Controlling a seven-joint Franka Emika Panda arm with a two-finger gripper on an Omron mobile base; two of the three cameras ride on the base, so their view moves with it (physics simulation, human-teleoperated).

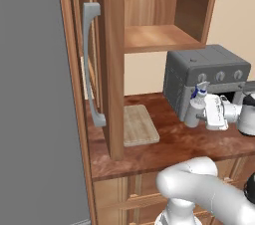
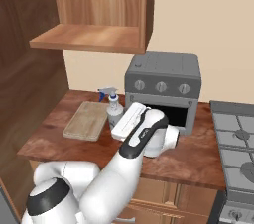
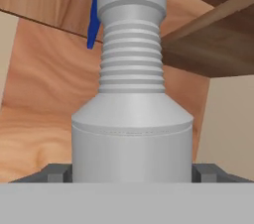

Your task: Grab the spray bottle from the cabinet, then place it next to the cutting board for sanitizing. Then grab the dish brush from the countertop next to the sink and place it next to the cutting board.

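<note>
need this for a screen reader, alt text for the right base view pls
A white robot arm reaches over a reddish-brown countertop, its gripper closed around the base of a small grey spray bottle standing upright. A pale cutting board lies just left of the bottle; a grey toaster oven stands behind.
</note>
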